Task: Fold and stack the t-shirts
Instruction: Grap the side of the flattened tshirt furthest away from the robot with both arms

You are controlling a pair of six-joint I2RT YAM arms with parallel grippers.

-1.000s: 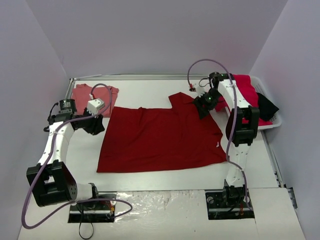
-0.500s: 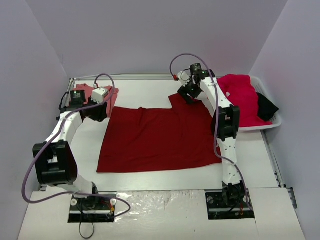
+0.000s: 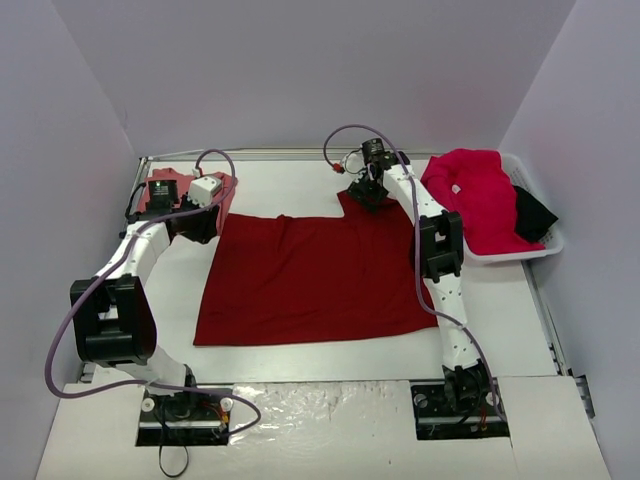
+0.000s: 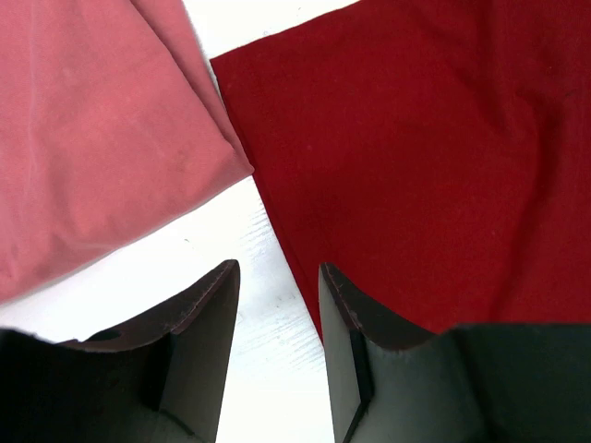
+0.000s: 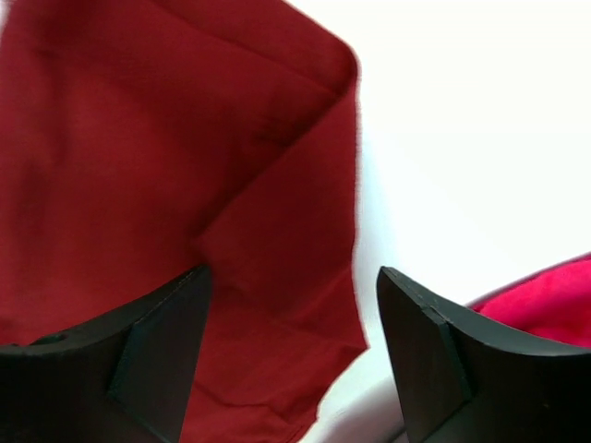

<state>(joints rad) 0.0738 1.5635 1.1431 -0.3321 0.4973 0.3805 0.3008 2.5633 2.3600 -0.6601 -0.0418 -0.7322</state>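
Now the left fingers (image 4: 199,323) and right fingers (image 5: 162,332) are hanging open, empty; the crimson t-shirt (image 3: 320,280) (soft, light, probably) is inviting far-corner pinches.

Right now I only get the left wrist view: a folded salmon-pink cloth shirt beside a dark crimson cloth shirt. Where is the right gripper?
Observer: The right gripper hovers, jaws open and empty, over the far edge of the dark crimson t-shirt, where a piece juts out.
Operator: Is that shirt folded?
Observer: No, it lies spread flat on the white table.
Operator: Any others waiting?
Observer: A raspberry pink-red t-shirt lies heaped in the white plastic basket at the far right, with something black beside it.
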